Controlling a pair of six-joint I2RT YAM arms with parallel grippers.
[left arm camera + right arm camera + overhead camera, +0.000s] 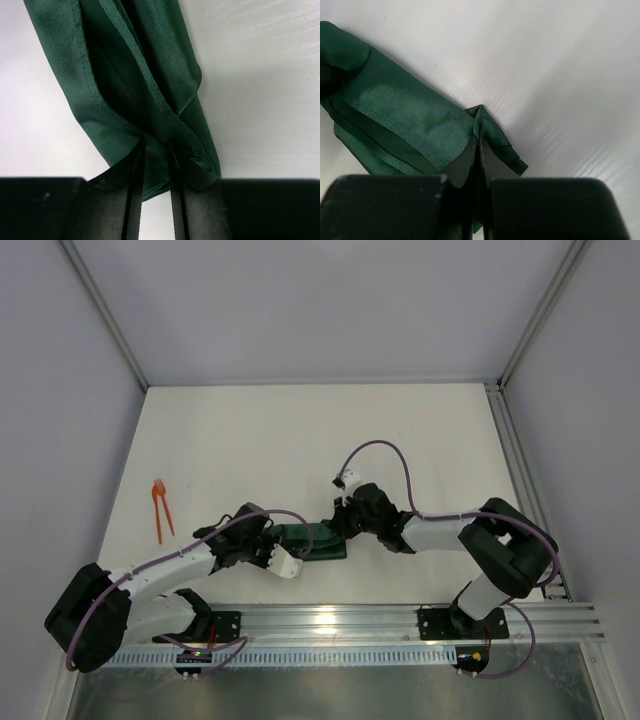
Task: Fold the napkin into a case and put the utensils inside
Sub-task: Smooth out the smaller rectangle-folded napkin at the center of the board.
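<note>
Far left, utensils, overhead only, napkin in all views

No text, label or number is legible. The napkin and counter show plain, unmarked surfaces.

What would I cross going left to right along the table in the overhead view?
orange utensils → left gripper → dark green napkin → right gripper. The right gripper's jaws pinch one end of the napkin.
</note>
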